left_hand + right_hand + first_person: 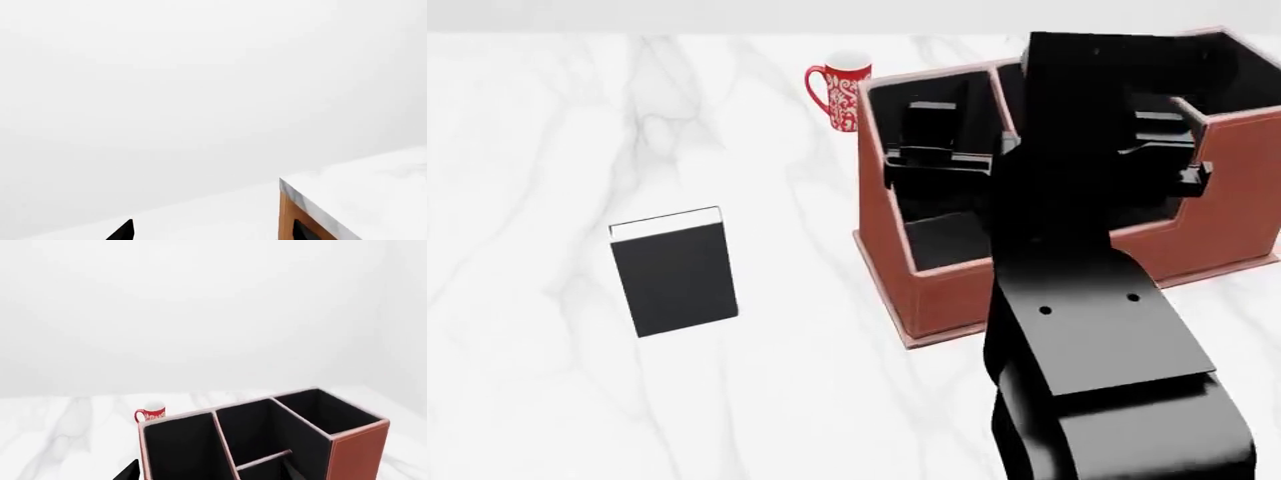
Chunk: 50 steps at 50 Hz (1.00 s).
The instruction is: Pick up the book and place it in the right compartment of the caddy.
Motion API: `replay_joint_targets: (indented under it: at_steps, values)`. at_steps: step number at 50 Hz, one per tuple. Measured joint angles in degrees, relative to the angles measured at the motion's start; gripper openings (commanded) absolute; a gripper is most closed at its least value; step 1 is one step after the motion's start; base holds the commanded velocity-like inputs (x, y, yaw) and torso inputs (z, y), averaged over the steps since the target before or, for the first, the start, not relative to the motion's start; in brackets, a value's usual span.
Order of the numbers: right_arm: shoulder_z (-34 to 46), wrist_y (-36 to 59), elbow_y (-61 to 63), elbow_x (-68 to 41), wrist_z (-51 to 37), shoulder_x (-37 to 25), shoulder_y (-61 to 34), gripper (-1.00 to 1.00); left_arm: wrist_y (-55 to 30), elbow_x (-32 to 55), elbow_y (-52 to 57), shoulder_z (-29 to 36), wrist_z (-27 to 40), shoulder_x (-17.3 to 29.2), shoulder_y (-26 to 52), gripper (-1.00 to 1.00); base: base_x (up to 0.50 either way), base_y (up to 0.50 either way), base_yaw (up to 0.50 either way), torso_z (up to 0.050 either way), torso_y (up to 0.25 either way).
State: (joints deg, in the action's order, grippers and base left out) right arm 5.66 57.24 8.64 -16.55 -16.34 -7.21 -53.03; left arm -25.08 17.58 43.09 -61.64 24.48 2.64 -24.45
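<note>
- You are working over a white marble-veined desk (534, 150), with a plain pale room behind it.
- Your right gripper (1048, 160) is hanging splayed and empty over the reddish-brown leather-look caddy (961, 300).
- The black rectangular hardback book (677, 277) is standing upright well apart, toward the desk's left side.
- You cannot tell your left gripper's (207, 235) state.

Black book (674, 272) stands upright — well left of the empty reddish-brown caddy (948, 300)

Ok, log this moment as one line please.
book: upright on table, untouched | right pincer: above caddy, empty | left arm: off table | mug: behind caddy
</note>
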Motion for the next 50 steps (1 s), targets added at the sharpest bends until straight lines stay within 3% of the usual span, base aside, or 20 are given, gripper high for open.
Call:
replay_joint_targets:
  at_steps: [18, 50]
  values:
    - [1.3, 3.9, -5.8, -0.8, -0.2, 0.3, -9.0, 1.00, 3.1, 1.4, -1.2, -1.6, 1.2, -0.6, -2.6, 1.00, 0.50, 0.00, 0.00, 0.000, 0.000]
    - [1.5, 5.5, -9.2, -2.5, -1.1, 0.3, -13.6, 1.00, 6.0, 3.4, -2.5, -1.6, 3.0, -0.4, -5.6, 1.00, 0.50, 0.00, 0.00, 0.000, 0.001]
